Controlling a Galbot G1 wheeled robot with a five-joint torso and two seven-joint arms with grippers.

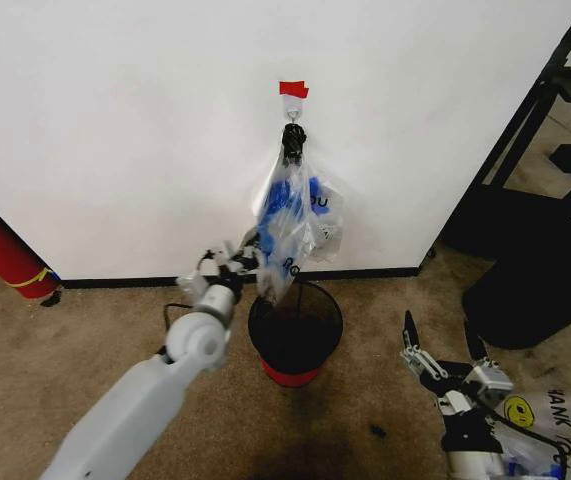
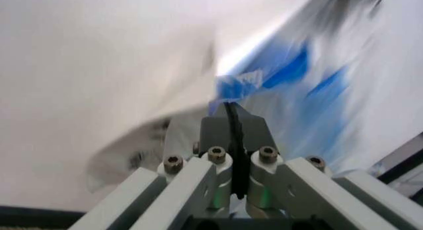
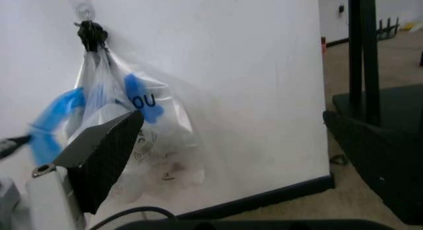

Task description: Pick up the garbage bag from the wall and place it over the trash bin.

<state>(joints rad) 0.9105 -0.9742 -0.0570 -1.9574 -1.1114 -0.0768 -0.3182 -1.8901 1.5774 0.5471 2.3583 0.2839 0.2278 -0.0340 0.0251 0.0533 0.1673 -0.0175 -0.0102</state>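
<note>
The bag (image 1: 295, 215) hangs from the hook (image 1: 293, 104): light, limp, slippery. Left tool (image 1: 243, 262), beside it, pinches its lower film; right tool (image 1: 443, 345) open.

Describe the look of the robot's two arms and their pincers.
The left arm is a smooth pale grey tube with a round joint and a thin black cable; its left pincer has silver bolted links and dark tips. The right pincer has black pointed fingers on silver links.
</note>
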